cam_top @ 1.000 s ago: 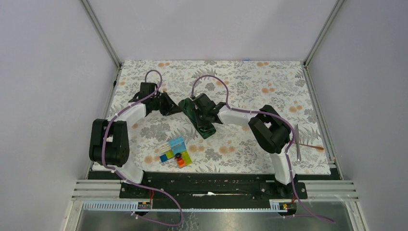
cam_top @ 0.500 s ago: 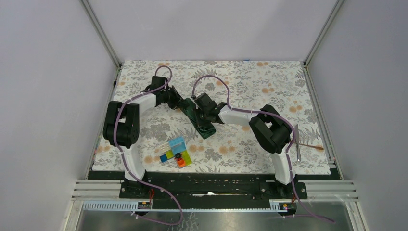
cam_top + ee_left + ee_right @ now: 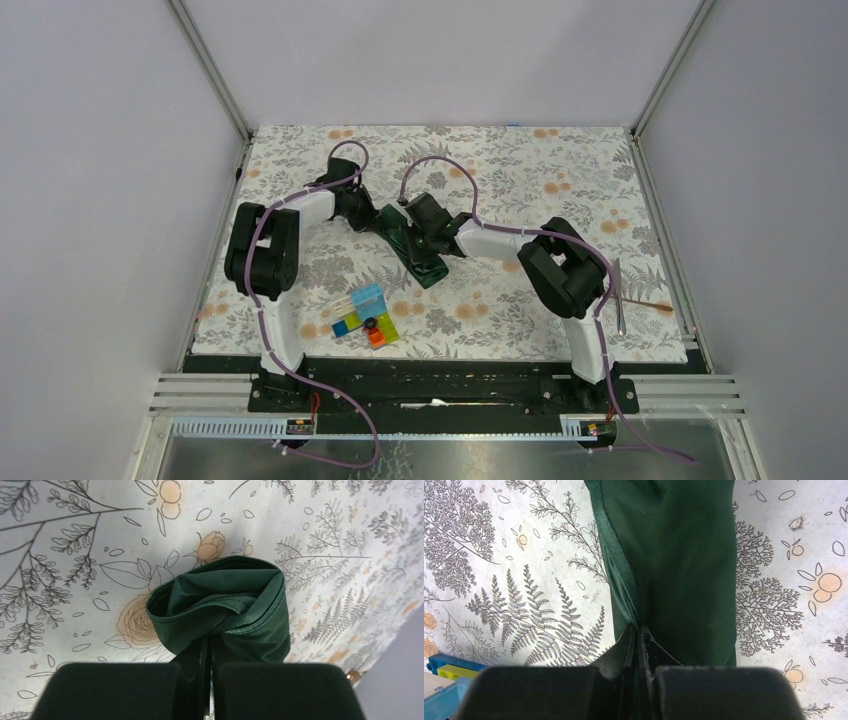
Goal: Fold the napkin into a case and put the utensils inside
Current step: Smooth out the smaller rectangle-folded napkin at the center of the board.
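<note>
The dark green napkin (image 3: pixel 431 270) lies as a long folded strip mid-table, slanting from far left to near right. Its far end (image 3: pixel 225 607) is bunched into an open loop. My left gripper (image 3: pixel 374 216) is shut on that end's lower edge, fingers (image 3: pixel 195 652) pressed together under the cloth. My right gripper (image 3: pixel 428 240) is shut on a long fold of the napkin (image 3: pixel 679 555), its fingertips (image 3: pixel 629 640) pinching the seam. The utensils lie at the right table edge: a thin silver one (image 3: pixel 620 295) and a copper spoon (image 3: pixel 652 304) crossing it.
A cluster of colourful plastic blocks (image 3: pixel 365 315) sits near the front, just below the napkin; its blue and yellow corner (image 3: pixel 439 667) shows in the right wrist view. The floral table covering (image 3: pixel 540 170) spans the table between grey walls.
My left arm swung right from the table's left side to the napkin's far end, and its gripper closed there. The right arm and the napkin strip stayed put.
</note>
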`<act>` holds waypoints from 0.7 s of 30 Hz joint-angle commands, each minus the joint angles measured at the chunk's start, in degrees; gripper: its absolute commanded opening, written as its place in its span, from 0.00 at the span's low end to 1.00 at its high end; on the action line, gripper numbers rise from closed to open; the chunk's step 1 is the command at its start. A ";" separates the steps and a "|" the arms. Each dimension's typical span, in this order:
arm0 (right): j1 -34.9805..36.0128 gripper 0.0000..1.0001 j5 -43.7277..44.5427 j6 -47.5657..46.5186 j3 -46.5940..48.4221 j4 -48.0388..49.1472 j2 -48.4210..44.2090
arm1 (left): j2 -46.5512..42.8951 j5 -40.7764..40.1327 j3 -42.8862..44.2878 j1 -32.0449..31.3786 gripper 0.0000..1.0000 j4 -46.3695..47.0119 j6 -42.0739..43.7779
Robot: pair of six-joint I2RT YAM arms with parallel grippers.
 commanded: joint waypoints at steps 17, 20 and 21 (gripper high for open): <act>-0.70 0.49 -19.33 2.68 -1.94 -4.40 -9.85 | 4.40 -21.82 6.02 -3.21 0.00 -8.93 7.06; -2.13 0.57 -19.69 4.71 -0.72 -2.10 -10.72 | 3.94 -21.49 5.49 -3.32 0.00 -8.87 6.99; -2.52 0.59 -19.37 4.97 -0.31 -1.47 -10.52 | 3.76 -21.53 5.40 -3.44 0.00 -8.83 7.10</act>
